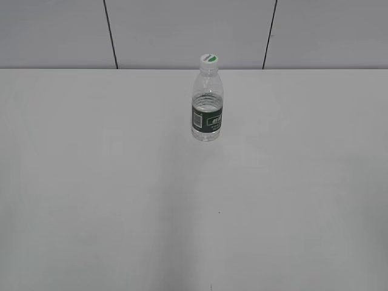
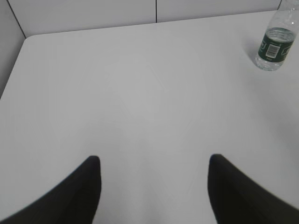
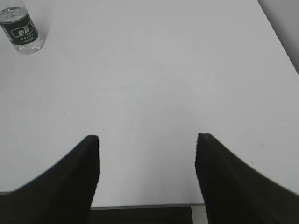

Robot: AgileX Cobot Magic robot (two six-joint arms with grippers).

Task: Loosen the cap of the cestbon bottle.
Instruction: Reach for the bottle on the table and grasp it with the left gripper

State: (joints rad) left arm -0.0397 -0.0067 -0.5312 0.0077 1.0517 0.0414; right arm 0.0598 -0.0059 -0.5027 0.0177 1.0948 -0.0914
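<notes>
— Where are the grippers?
— The left gripper (image 2: 154, 161) is partly open over the bare table (image 2: 140, 93). The right gripper (image 3: 147, 139) is open too, holding nothing.
— And the bottle?
— The bottle (image 1: 207, 106) stands upright far back, cap (image 1: 209, 59) on top.

A plain white surface (image 1: 91, 200) fills the view; behind it, a pale grey panelled wall (image 1: 182, 30) with dark vertical seams.
</notes>
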